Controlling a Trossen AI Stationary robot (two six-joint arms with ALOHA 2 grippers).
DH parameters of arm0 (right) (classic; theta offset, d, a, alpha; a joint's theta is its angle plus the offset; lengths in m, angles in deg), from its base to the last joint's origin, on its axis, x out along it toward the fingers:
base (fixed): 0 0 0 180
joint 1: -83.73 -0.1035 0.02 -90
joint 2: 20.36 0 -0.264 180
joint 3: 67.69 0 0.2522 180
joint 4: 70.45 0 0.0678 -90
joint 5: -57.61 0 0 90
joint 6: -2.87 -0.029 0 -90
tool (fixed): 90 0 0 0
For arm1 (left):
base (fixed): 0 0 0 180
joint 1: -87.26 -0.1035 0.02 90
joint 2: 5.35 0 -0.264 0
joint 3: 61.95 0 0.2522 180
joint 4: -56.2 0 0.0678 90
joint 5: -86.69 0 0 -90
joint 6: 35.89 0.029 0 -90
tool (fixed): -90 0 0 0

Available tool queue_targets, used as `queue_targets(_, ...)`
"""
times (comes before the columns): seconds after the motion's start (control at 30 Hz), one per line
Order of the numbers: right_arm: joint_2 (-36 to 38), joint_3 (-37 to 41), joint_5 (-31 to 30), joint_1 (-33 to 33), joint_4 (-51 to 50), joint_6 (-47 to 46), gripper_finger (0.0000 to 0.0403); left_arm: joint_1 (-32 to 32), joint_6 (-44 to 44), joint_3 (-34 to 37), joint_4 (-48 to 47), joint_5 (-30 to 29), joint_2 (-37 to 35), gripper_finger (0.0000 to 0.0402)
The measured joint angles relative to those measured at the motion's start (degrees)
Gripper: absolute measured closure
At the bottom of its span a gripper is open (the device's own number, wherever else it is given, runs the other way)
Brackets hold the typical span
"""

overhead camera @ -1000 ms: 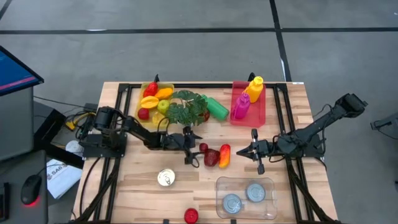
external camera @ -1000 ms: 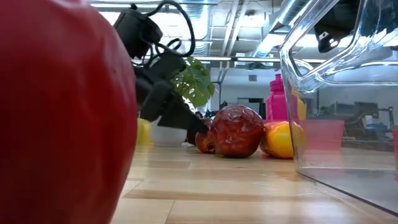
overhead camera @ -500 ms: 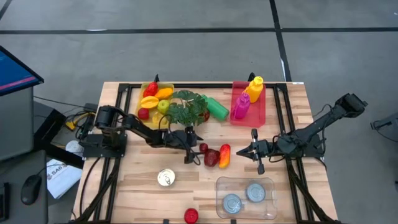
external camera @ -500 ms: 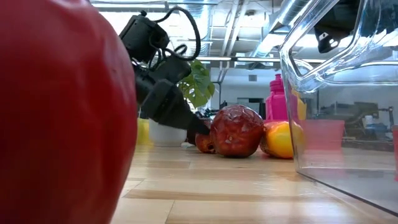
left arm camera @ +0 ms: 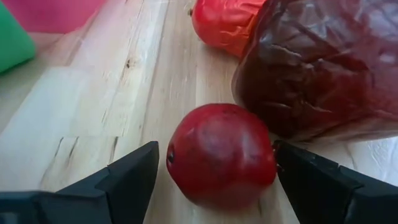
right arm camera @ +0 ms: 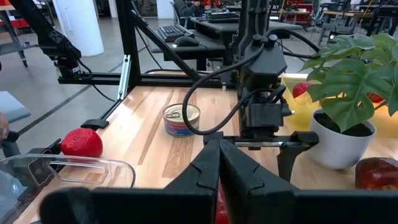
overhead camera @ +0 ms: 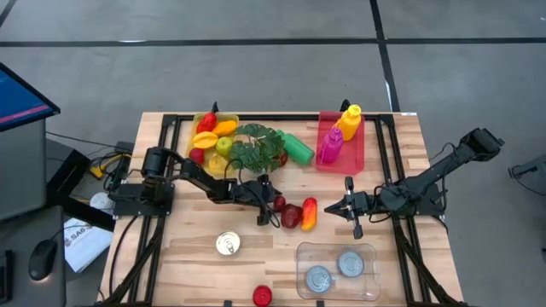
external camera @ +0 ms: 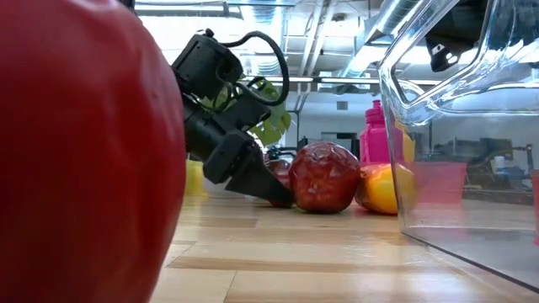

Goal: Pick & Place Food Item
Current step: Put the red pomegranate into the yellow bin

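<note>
A small round red fruit (left arm camera: 221, 152) lies on the table at mid-table, beside a larger dark red wrinkled fruit (overhead camera: 293, 217) and a red-and-yellow pepper (overhead camera: 308, 213). My left gripper (overhead camera: 271, 208) is low over the wood and tipped down. It is open, with one finger (left arm camera: 124, 180) on each side of the small fruit. In the low view the left gripper (external camera: 274, 192) reaches the table next to the dark red fruit (external camera: 327, 177). My right gripper (overhead camera: 328, 207) hovers shut to the right of the pepper, holding nothing. My left gripper has the small red fruit between its two fingers, coming slantwise from the table's left and above. A thin gap shows at one finger. The other finger (left arm camera: 311, 180) stands right at the fruit's side, and I cannot tell whether it touches. The fruit rests on the table.
A tin can (overhead camera: 228, 244) and a red apple (overhead camera: 263, 295) sit near the front edge. A clear container (overhead camera: 337, 270) holds two cans. At the back are a yellow fruit tray (overhead camera: 212, 135), a potted plant (overhead camera: 256, 147), a green object (overhead camera: 299, 148) and a pink tray (overhead camera: 341, 141) with bottles.
My left gripper has moved toward the table's right and down, tipping further downward, until its fingers stand on both sides of the small red fruit. The fruits have shifted slightly to the right.
</note>
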Motion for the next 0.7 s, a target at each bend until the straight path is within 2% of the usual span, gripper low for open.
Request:
queue_targets(0.37, -0.02, 0.0, 0.0, 0.02, -0.36, 0.0, 0.0398, 0.0, -0.17, 0.0, 0.05, -0.02, 0.0, 0.0178)
queue_targets(0.7, -0.02, 0.0, 0.0, 0.0, -0.66, -0.02, 0.0398, 0.0, -0.17, 0.05, -0.3, -0.33, -0.34, 0.0162)
